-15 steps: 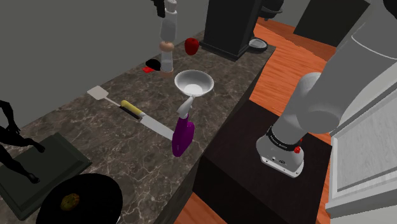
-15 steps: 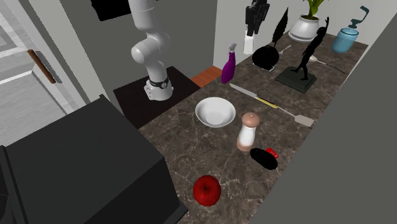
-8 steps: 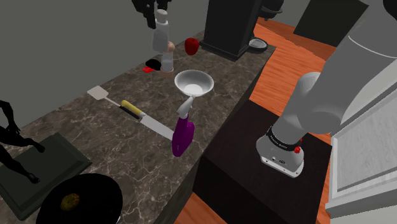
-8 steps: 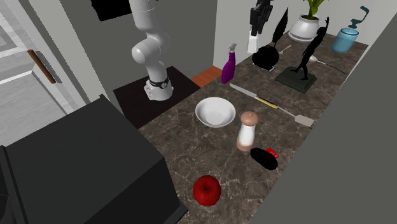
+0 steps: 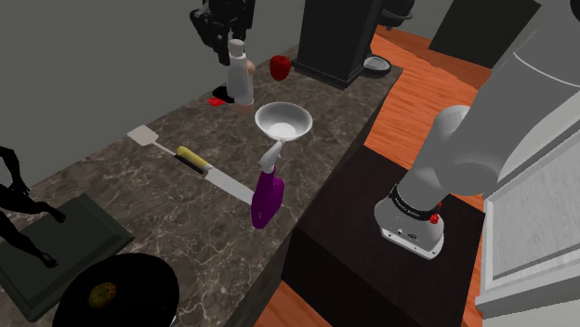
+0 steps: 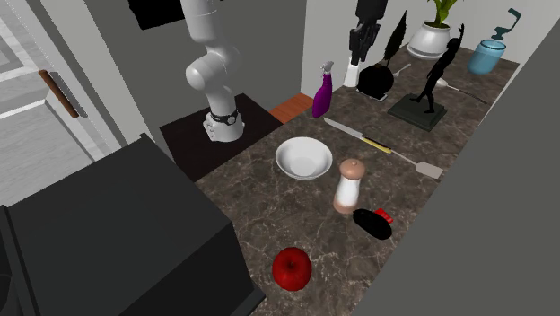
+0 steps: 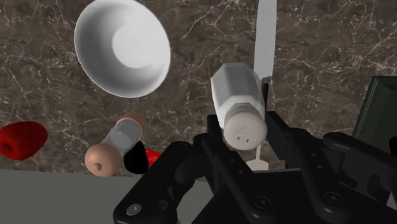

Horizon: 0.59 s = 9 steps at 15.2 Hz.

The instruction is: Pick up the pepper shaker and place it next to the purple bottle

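Beside the counter, arm [image 6: 214,54]: white with dark joints, rising from a dark stand [image 6: 193,139] at the second exterior view's left.
Counter [image 6: 269,215]: dark veined stone, running from that view's lower left to its upper right.
Apple [image 6: 292,267]: red, close to a large black block [image 6: 108,242].
Bowl [image 6: 303,159]: white, upright, well apart from the apple.
Purple bottle [image 6: 320,97]: spray type with a pale trigger head, upright at the counter edge nearest the stand.
Mill [image 6: 348,186]: white body, tan knob, upright just right of the bowl, not touching it.
Gripper [image 7: 245,132]: black, up over the counter; fingers clamped from both sides on the pepper shaker [image 7: 236,95].
Pepper shaker: white, faceted, holed cap toward the wrist camera; held off the counter, well apart from the purple bottle in the shoulder view; in the wrist view, seen over the blade of the knife [image 7: 266,38], with bowl and mill below to one side.
Knife: yellow-and-black handle, flat on the stone, right of the purple bottle.
Black lump [image 6: 371,222]: with a red piece, just beside the mill.
Black pan [image 6: 374,81]: round, beyond the knife.
Spatula [image 6: 422,164]: pale, flat, past the knife's handle.
Figurine [image 6: 435,76]: black, standing on a dark board [image 6: 413,112].
Plant pot [image 6: 431,40]: white, at the far end.
Jar [image 6: 487,58]: blue, farthest right.
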Available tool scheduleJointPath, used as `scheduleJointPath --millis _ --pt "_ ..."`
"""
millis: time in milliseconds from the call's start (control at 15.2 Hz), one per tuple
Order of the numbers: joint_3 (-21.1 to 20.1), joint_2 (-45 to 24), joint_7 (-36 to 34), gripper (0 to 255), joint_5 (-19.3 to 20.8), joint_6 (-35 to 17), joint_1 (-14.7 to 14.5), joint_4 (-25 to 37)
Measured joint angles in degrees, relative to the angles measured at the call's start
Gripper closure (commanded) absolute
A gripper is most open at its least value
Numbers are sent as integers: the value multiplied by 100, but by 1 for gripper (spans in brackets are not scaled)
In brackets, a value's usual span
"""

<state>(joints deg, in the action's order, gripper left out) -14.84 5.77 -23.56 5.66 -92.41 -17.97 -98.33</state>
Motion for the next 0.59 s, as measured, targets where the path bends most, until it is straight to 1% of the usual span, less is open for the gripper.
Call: scheduleJointPath --millis 594 --pt "5 84 -64 255 -14 -710 -3 -794"
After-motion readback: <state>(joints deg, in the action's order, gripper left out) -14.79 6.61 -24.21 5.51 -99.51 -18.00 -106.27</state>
